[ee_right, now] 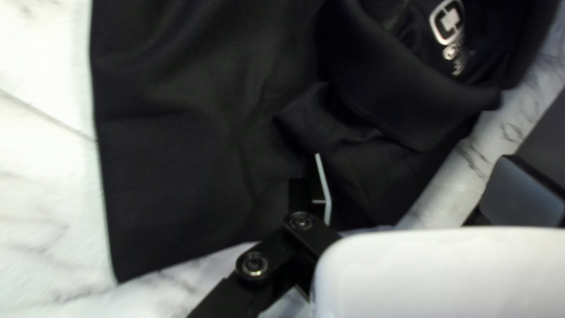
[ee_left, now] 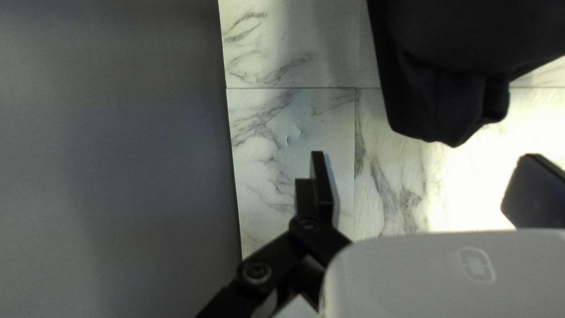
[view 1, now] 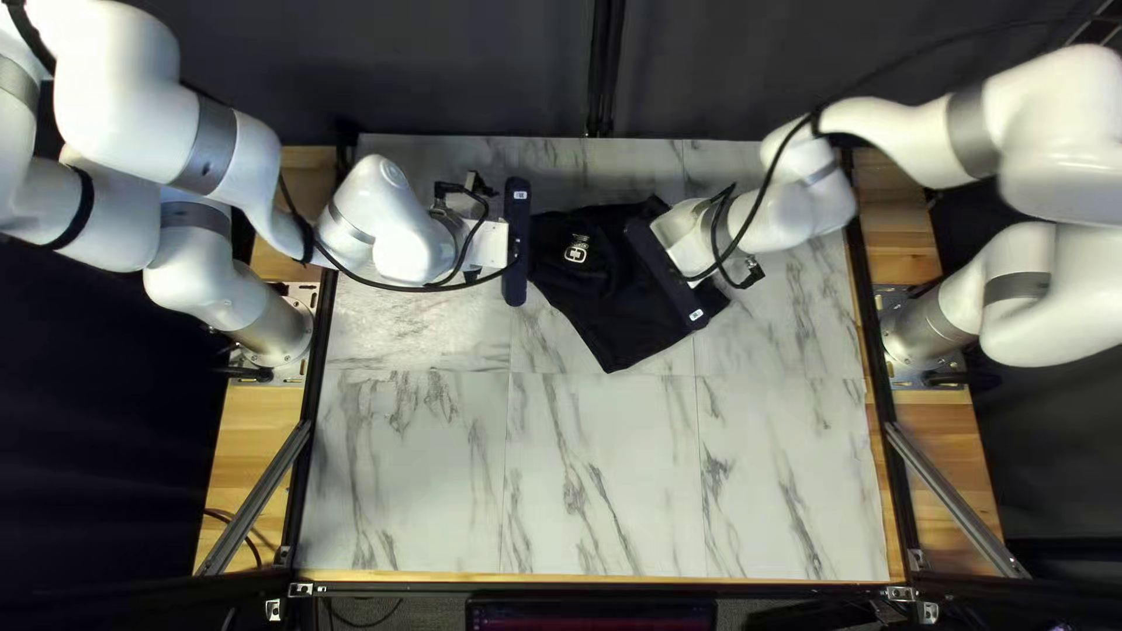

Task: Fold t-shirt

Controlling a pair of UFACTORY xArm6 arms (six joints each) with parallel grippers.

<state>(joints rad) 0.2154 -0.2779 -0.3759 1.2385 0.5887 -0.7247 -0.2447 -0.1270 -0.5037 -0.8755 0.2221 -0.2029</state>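
- Left arm (view 1: 210,152): its upper links are cut off by the edge of the top left view; a black cable crosses in front of the wrist.
- Left gripper (view 1: 516,242): its dark front bar masks the fingertips from above. The left wrist view shows the two fingers (ee_left: 322,179) spread wide with nothing gripped; one finger is only partly visible.
- T-shirt (view 1: 608,310): on the far half of the table (view 1: 608,467), between the grippers. It is black, so many folds are hard to make out. One part lies fairly flat, with straight edges running to a corner toward the near side. The collar (ee_right: 400,106) stands up in a curve around a pale neck print (ee_right: 448,25), with soft rumples beside it. The left wrist view cuts off much of the shirt.
- Right gripper (view 1: 669,275): it covers part of the shirt, its fingertips hidden from above. In the right wrist view its fingers are parted and released, one over the cloth.
- Right arm (view 1: 982,129): a cable loops across its wrist.
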